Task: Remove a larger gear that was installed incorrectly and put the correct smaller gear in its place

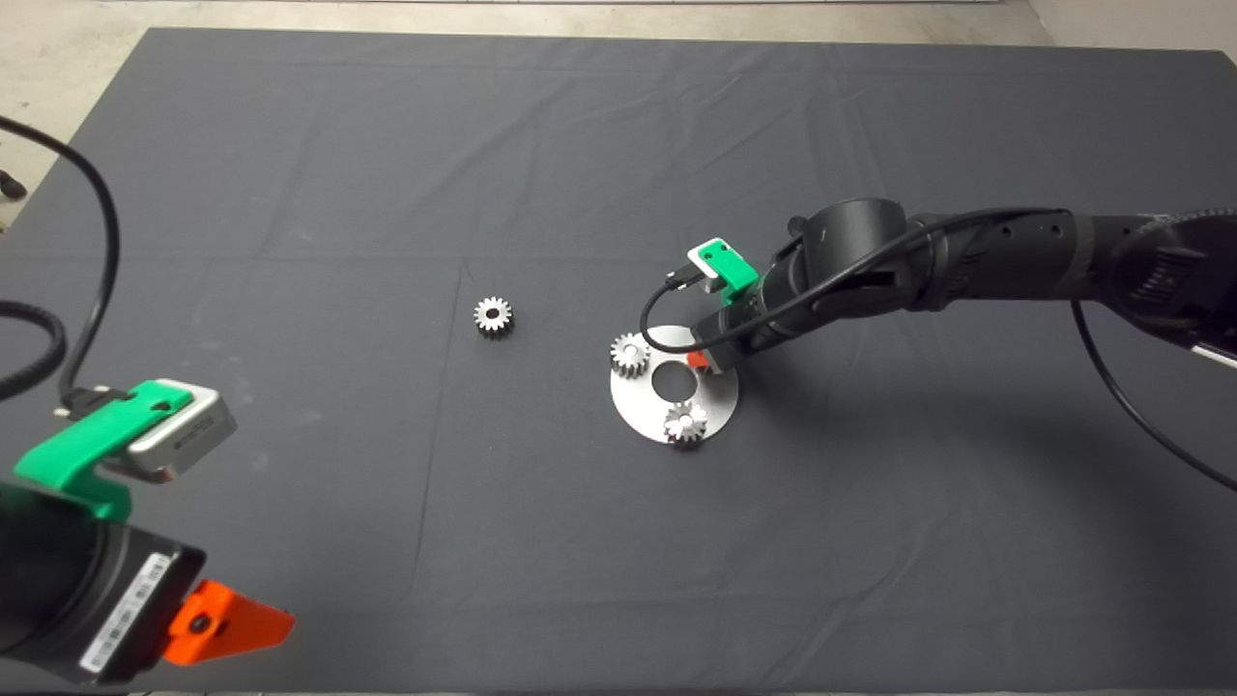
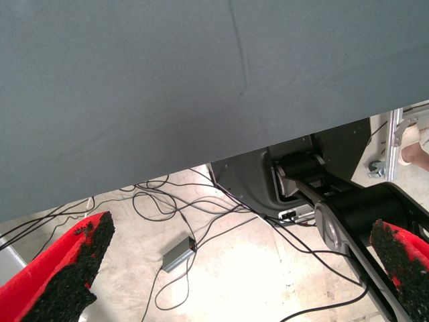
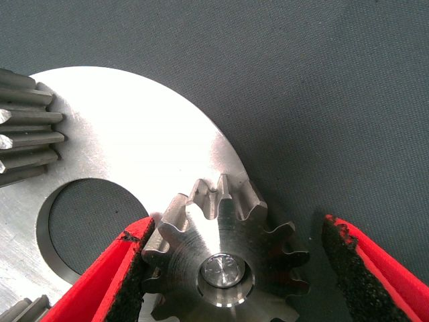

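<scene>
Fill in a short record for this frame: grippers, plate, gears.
right gripper: open, straddling a gear on the plate, one pad touching it
straddled gear: seated on a pin, not lifted
plate: round, silver, centre hole
other gears: two on the plate
loose gear: small, alone on the mat
left gripper: open, parked lower left

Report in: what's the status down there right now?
Right gripper open, straddling a seated gear on the round plate. Left gripper parked open, lower left. Small gear lies loose on mat. Nothing blocking.
</scene>
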Robot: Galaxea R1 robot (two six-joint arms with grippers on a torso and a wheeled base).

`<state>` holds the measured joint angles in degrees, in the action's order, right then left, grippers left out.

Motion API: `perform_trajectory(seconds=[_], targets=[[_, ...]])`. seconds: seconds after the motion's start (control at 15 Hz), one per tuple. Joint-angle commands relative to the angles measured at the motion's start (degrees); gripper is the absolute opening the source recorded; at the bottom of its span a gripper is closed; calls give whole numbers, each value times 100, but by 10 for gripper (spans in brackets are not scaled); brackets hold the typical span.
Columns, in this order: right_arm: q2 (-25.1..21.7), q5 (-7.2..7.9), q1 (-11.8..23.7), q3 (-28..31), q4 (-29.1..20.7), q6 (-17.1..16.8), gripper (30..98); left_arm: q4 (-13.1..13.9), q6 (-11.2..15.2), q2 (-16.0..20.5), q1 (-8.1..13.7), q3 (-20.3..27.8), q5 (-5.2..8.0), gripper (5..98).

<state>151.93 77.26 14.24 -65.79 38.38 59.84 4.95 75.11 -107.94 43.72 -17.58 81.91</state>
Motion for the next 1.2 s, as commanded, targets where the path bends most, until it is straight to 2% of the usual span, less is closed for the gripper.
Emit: perform_trajectory(seconds=[0.0, 0.07, 0.2, 0.27, 0.4, 0.53, 1.13], targets=[[8, -10, 123, 59, 170, -17, 650, 76, -22, -5, 85, 63, 1, 984], [8, -18, 126, 59, 170, -17, 615, 76, -22, -5, 85, 63, 1, 984], [8, -18, 132, 59, 170, -17, 611, 76, -22, -5, 85, 63, 1, 984], [8, -18, 132, 59, 170, -17, 580, 76, -18, -5, 85, 63, 1, 984], [8, -18, 132, 68, 170, -25, 570, 76, -21, -4, 85, 63, 2, 984], [8, -18, 132, 60, 170, -24, 531, 76, -14, 4, 85, 63, 1, 984], [8, -18, 184, 120, 144, -17, 514, 76, -14, 4, 85, 63, 1, 984]])
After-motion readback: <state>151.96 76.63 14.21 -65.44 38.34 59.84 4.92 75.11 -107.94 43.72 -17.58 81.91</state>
